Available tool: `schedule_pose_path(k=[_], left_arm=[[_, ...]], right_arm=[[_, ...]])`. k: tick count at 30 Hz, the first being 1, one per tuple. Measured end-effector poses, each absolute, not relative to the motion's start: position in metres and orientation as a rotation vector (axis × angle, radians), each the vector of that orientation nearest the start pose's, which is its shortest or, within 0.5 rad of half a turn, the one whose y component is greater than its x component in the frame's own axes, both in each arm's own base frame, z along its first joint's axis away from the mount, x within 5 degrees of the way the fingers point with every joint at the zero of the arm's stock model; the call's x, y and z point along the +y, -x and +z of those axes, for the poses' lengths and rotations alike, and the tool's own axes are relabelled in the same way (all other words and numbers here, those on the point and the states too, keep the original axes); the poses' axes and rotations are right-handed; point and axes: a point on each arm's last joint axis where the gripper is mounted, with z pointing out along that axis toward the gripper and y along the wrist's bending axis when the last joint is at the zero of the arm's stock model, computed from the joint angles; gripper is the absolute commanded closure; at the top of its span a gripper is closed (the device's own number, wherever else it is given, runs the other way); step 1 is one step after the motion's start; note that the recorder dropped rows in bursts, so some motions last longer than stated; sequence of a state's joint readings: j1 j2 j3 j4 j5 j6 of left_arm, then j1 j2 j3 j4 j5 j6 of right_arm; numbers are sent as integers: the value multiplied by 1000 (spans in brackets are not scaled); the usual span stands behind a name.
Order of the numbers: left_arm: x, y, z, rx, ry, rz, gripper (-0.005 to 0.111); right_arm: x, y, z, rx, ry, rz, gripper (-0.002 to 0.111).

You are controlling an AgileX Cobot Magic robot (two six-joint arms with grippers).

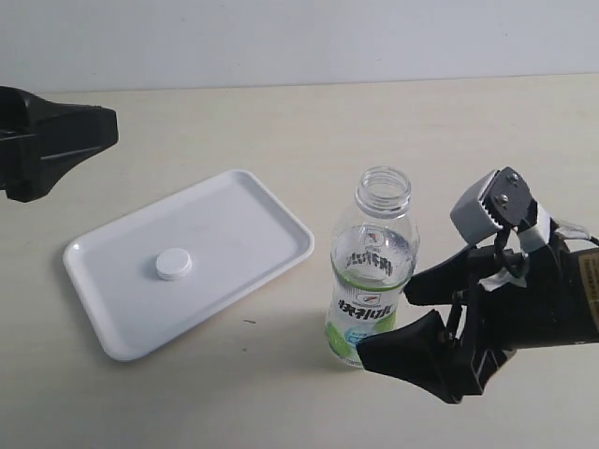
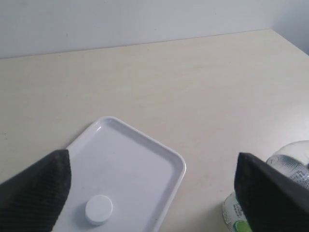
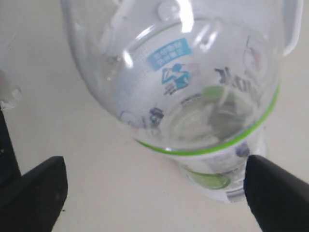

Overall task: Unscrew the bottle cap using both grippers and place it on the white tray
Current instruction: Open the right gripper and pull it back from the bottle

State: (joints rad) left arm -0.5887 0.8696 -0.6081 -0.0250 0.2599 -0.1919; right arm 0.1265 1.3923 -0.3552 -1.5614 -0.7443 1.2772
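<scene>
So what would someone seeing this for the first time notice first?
The clear bottle stands upright near the middle of the table with its neck open and no cap on. The small white cap lies flat on the white tray, to the left of the bottle in the exterior view. The right gripper sits at the bottle's lower part with its jaws wide open.

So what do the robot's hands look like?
The left gripper is plain black with chunky wedge-shaped fingers. The right gripper is black too, with a grey-white block, white bands, a thin cable and a yellow label.
</scene>
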Motion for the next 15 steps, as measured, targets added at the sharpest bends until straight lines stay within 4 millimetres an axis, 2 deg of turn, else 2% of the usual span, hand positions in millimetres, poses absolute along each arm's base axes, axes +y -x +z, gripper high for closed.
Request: schedule_pose_path(k=[3, 6, 9, 11, 12, 15], left_arm=[[-101, -150, 303, 2007, -383, -517, 19], [-101, -150, 303, 2007, -384, -516, 19], [-101, -150, 303, 2009, -385, -516, 19], [-101, -150, 302, 2011, -385, -515, 19], [-100, -149, 301, 2016, -386, -513, 19], [-100, -149, 296, 2027, -403, -499, 19]], right_arm=[[84, -177, 167, 2267, 727, 872, 20], [81, -174, 169, 2322, 671, 848, 33], [76, -175, 171, 2387, 534, 794, 65], [72, -177, 172, 2403, 456, 742, 97], [70, -178, 173, 2405, 430, 710, 109], [65, -180, 176, 2394, 380, 629, 106]])
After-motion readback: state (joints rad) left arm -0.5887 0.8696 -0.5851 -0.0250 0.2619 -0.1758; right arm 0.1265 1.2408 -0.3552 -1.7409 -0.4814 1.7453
